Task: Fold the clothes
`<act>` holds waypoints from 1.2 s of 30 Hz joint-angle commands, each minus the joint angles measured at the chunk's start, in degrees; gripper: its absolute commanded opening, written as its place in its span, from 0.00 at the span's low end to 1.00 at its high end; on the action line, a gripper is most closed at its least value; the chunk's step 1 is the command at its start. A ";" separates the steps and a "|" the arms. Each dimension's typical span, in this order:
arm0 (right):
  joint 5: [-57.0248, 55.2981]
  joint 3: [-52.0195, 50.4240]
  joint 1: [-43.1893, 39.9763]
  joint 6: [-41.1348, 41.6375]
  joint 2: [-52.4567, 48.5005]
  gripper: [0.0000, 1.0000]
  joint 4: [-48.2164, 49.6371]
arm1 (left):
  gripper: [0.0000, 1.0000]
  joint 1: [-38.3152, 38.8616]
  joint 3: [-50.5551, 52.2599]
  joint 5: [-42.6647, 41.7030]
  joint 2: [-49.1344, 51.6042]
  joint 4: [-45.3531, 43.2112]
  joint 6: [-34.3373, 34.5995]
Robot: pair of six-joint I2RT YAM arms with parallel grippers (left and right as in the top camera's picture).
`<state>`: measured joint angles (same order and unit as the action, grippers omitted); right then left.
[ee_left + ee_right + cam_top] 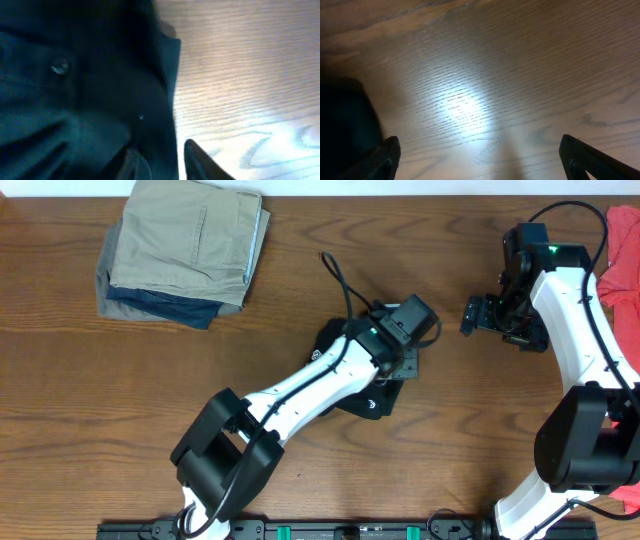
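Reaching across the table (300, 290), the left arm is lying over the shirt (366, 402), which is sitting near the middle as a small dark bundle, mostly hidden beneath the arm. The left gripper (162, 156) is hovering over the bundle's right edge, probably so that the fold there is lying flat. Its fingers (200, 162) are standing slightly apart with the cloth's edge running between them. Whether they are pinching it or letting go, I cannot tell.

The right gripper (468, 315) is hovering over bare wood just right of the shirt, its fingers spread wide and holding nothing. It is likely parked there so the two arms are not colliding.

Counting: one black shirt and two arms. One stack is lying at the far left corner, well apart from the shirt, with at least three folded garments in it, a khaki one (190, 235) on navy and grey ones (150, 302); it is looking like a spot for finished pieces. One red garment (625, 250) is showing at the right edge.
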<state>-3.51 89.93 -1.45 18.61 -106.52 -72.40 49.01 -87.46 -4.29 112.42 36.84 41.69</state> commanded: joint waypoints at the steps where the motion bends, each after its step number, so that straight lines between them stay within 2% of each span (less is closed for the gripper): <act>1: -0.74 0.13 -0.35 -0.68 0.39 0.99 -0.02 | 0.34 0.20 -0.37 0.22 0.37 -0.02 -1.18; 9: -0.76 0.13 -0.35 -0.66 0.39 0.99 -0.02 | 0.35 -0.37 -0.59 -1.22 -4.48 3.32 -8.74; 10: -0.76 0.13 -0.35 -0.68 0.39 0.99 -0.02 | 0.38 -0.63 -0.59 -0.35 -5.92 4.61 -9.16; 13: -0.76 0.13 -0.35 -0.68 0.39 0.99 -0.02 | 0.56 -2.19 -0.59 5.07 -10.21 10.97 -9.14; 16: -0.76 0.13 -0.35 -0.68 0.39 0.99 -0.02 | 0.63 -4.02 -0.59 6.10 -11.85 16.28 -10.93; 21: -0.76 0.13 -0.35 -0.68 0.39 0.99 -0.02 | 0.65 -4.57 0.76 -0.74 -10.03 19.28 -12.94; 24: -0.74 0.13 -0.35 -0.68 0.39 0.99 -0.02 | 0.66 -4.22 1.62 -4.33 -8.00 19.28 -9.31; 26: -0.76 0.13 -0.35 -0.68 0.39 0.99 -0.02 | 0.66 -4.04 1.73 -4.31 -6.82 18.95 -7.04; 34: -0.76 0.13 -0.35 -0.66 0.39 0.99 -0.02 | 0.66 -3.80 1.73 -4.33 -5.35 16.68 -6.82; 36: -0.76 0.13 -0.35 -0.68 0.39 0.99 -0.02 | 0.66 -3.58 1.75 -4.35 -5.35 16.68 -4.31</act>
<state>-3.51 89.93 -1.45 18.59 -106.52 -72.40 45.12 -86.04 -8.27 106.96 53.49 34.59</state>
